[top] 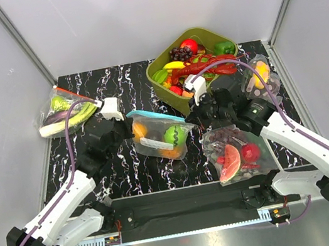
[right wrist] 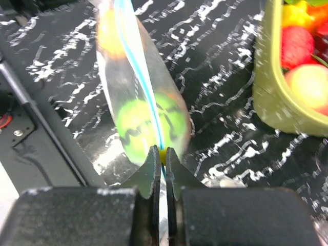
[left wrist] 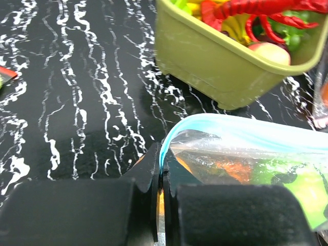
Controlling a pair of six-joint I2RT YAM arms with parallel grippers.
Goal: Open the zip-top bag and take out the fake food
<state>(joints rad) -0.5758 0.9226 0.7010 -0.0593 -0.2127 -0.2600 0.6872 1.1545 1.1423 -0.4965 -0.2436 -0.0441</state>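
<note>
**Both grippers clamped on the teal-zipped bag at mid-table**

Top view: the clear, crinkly zip-top bag with a light-blue zip strip [top: 159, 135] sits at the middle of the black, white-veined marble table [top: 119, 80], between the two arms. The left gripper [top: 128, 125] meets its left end and the right gripper [top: 187, 119] its right end. Inside lies the fake food: a green plastic ball [top: 175, 136] to the right and a yellow-orange round fruit [top: 140, 130] to the left. Behind stands an olive-green plastic bin [top: 159, 73] holding a red lobster [top: 209, 67] among other toys. A clear bag with a watermelon slice [top: 236, 151] lies near the right arm, and a bag of green vegetables [top: 64, 112] lies at the far left.

Left wrist view: the left gripper [left wrist: 161, 171] has its jaws pressed together on the bag's corner, the teal strip [left wrist: 230, 130] curving away from them to the right. The bin's wall [left wrist: 220, 66] rises just beyond.

Right wrist view: the right gripper [right wrist: 160, 154] is likewise clenched on the bag's [right wrist: 130, 66] edge, the zip line running up from between its fingers. The green ball [right wrist: 148, 123] shows through the plastic; the orange blur higher up is probably another fruit, too smeared to name.
</note>
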